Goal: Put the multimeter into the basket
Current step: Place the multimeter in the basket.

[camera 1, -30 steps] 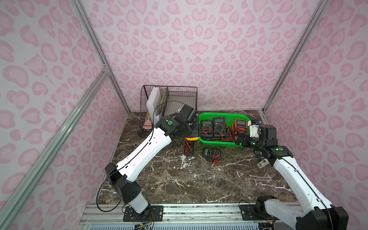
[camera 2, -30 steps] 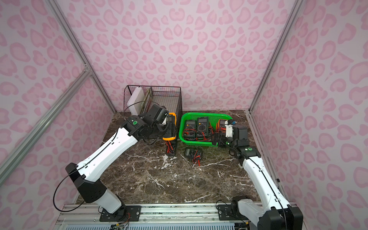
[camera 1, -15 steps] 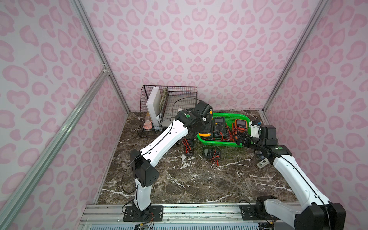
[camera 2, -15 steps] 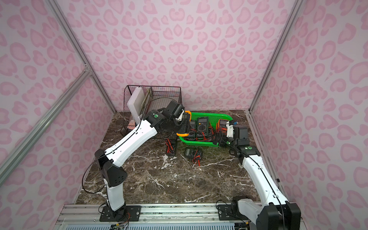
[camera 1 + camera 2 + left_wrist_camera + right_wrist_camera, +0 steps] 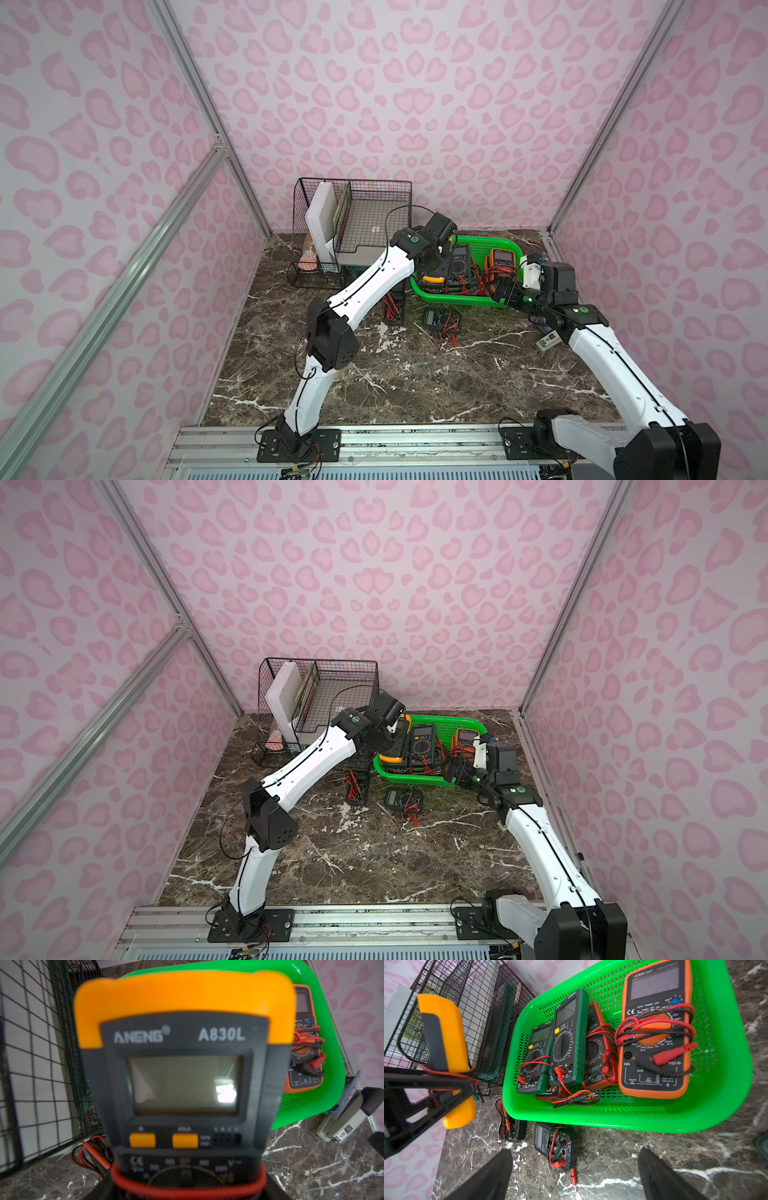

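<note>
A yellow-and-black multimeter (image 5: 185, 1043) with red leads wound round it hangs in the air, with my left gripper (image 5: 467, 1084) shut on it. In both top views it (image 5: 432, 282) overlaps the left end of the green basket (image 5: 457, 300). In the right wrist view it (image 5: 446, 1043) stands just beside that end, in front of the wire organizer. The basket (image 5: 633, 1122) holds several multimeters, among them a green one (image 5: 569, 1043) and a large orange one (image 5: 656, 1032). My right gripper (image 5: 575, 1178) is open and empty, low over the table by the basket's front right corner (image 5: 453, 773).
Two black multimeters (image 5: 440, 320) (image 5: 395, 307) with loose leads lie on the marble table in front of the basket. A black wire-mesh organizer (image 5: 353, 232) stands at the back left. A small beige device (image 5: 548, 340) lies by the right arm.
My left arm has swung to the right, carrying the yellow multimeter from in front of the organizer to the basket's left end. The right arm has stayed still.
</note>
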Robot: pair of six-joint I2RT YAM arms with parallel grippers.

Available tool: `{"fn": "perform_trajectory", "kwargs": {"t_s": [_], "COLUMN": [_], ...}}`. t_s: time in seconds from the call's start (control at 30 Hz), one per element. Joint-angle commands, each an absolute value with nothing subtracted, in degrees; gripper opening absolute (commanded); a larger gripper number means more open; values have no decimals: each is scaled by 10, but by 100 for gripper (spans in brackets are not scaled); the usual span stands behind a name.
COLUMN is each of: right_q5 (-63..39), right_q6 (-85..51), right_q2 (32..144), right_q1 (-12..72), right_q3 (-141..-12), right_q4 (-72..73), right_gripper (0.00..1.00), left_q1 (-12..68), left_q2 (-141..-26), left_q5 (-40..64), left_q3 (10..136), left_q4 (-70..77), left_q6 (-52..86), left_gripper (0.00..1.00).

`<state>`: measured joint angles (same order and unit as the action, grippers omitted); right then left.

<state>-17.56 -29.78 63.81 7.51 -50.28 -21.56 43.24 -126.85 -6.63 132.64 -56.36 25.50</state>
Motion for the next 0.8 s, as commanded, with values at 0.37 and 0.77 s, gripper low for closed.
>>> {"fn": "perform_trajectory", "kwargs": {"t_s": [0.37, 0.77], "right_q5": [-175, -180], "right_q6": [-300, -291], "right_q2": [627, 633], "right_q1": [76, 76], "right_q3": [-496, -498], "right_q4": [-234, -236], "right_gripper": [99, 99], "left_q1": [432, 429], "left_q2": [-1346, -1396], "left_q5": [-140, -153], "left_q3": [1364, 1404], "left_q4": [-542, -539], "left_q6": [201, 197], "left_gripper": [0, 1]}}
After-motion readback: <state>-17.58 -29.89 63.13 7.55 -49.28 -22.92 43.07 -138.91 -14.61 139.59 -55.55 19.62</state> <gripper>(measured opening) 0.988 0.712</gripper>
